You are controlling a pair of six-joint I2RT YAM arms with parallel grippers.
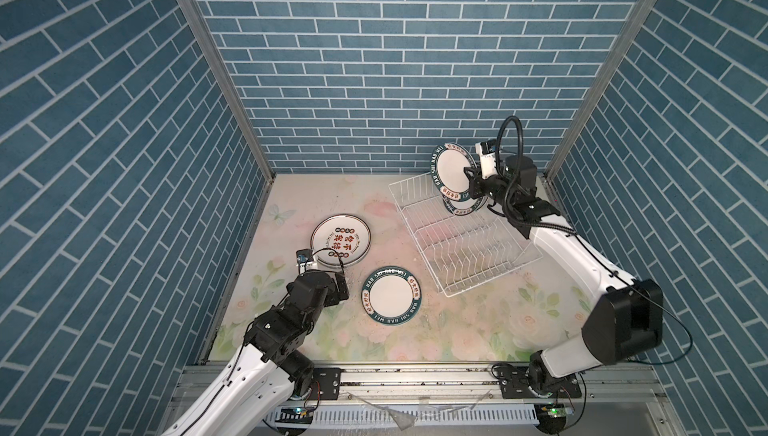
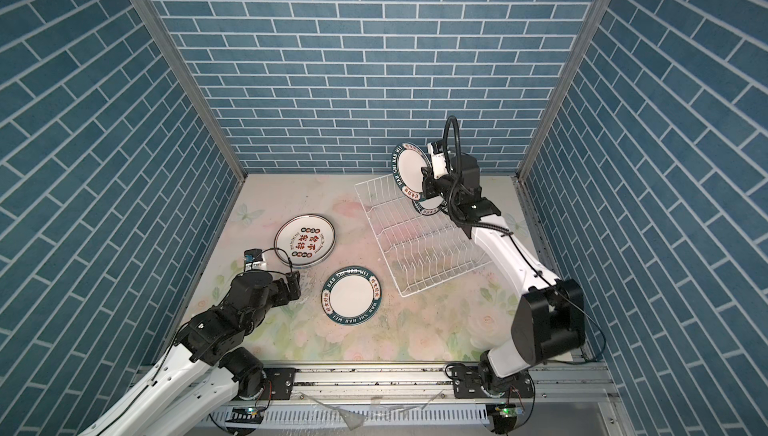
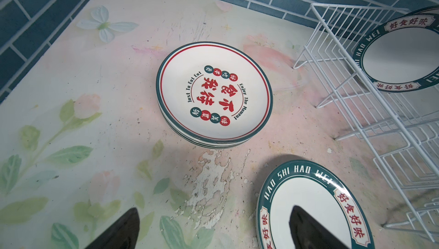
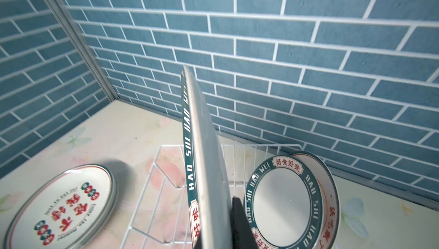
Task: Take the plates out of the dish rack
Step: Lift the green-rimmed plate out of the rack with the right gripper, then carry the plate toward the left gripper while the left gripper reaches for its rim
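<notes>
Your right gripper [image 1: 471, 185] has its jaws clamped on the rim of the held plate [image 1: 451, 168], green-rimmed, on edge, up over the far end of the dish rack [image 1: 417, 209]. It looks lifted off the prongs, but its bottom edge is hidden. Just behind it, two plates are left standing in the rack: a second green-rimmed plate [image 4: 283, 202] and a red-lettered plate [image 4: 330, 188] at its back. The rest of the rack looks bare. Your left gripper [image 3: 213, 208] hangs over the counter [image 1: 457, 330], jaws wide apart, nothing in them. Already out are a stack [image 1: 340, 242] of red-character plates flat on the counter and a flat green-rimmed plate [image 1: 391, 294] near it, maybe more than one, can't tell. Mostly done, I'd say: set this one down, then pull two more.
</notes>
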